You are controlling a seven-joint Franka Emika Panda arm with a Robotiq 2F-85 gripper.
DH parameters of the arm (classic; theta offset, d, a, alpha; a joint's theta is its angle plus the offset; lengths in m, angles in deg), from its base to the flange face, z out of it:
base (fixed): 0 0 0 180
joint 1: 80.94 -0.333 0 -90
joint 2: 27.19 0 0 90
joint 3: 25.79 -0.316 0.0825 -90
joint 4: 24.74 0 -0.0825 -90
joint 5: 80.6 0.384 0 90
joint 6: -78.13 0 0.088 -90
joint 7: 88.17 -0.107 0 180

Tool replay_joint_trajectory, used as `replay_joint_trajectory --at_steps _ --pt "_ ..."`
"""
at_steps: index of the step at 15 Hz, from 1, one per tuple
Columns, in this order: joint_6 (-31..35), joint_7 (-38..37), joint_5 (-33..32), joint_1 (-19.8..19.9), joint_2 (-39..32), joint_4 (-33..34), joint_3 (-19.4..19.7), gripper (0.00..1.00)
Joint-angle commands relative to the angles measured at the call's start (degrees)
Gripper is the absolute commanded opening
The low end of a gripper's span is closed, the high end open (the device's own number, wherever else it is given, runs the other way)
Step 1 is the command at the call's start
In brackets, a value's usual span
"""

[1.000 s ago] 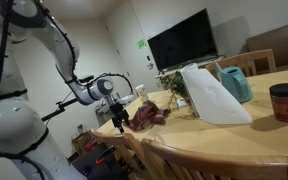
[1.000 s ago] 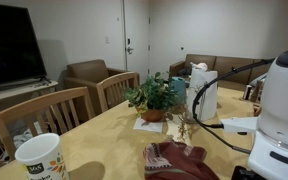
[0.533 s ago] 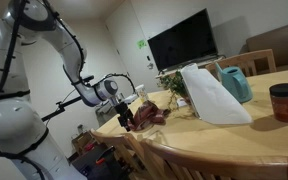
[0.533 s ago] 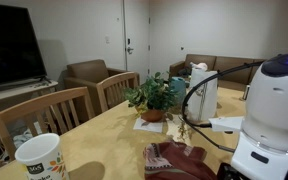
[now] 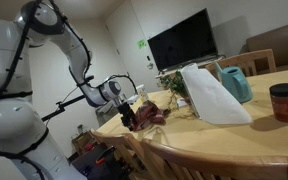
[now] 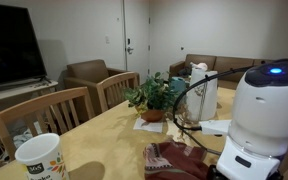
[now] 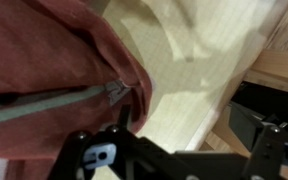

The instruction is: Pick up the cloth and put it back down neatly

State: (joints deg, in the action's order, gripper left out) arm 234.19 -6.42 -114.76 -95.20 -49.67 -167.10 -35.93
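A dark red cloth (image 5: 150, 114) lies crumpled on the light wooden table (image 5: 254, 135) near its edge; it also shows in an exterior view (image 6: 174, 161). In the wrist view the cloth (image 7: 44, 70) has a grey stripe and fills the left side. My gripper (image 5: 130, 117) hangs just at the cloth's near edge, low over the table. In the wrist view my gripper (image 7: 189, 125) looks open, with one finger against the cloth's hem and bare table between the fingers. It holds nothing.
A potted plant (image 6: 154, 95), a roll of paper towels (image 5: 209, 95), a teal pitcher (image 5: 236, 83) and a black-lidded jar (image 5: 284, 102) stand on the table. A paper cup (image 6: 39, 158) stands near a corner. Wooden chairs (image 6: 44, 118) line the table's edge.
My arm has swung closer to the cloth and a little lower; in an exterior view the wrist now fills more of the frame. The cloth has not moved.
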Motion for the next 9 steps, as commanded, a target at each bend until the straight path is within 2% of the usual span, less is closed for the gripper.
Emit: replay_joint_trajectory --at_steps 1,9 --pt "-0.6 -1.7 -2.1 -0.3 -1.9 2.0 0.5 1.00" --pt "-1.3 -2.4 -3.9 -0.5 -3.5 3.2 1.3 1.00"
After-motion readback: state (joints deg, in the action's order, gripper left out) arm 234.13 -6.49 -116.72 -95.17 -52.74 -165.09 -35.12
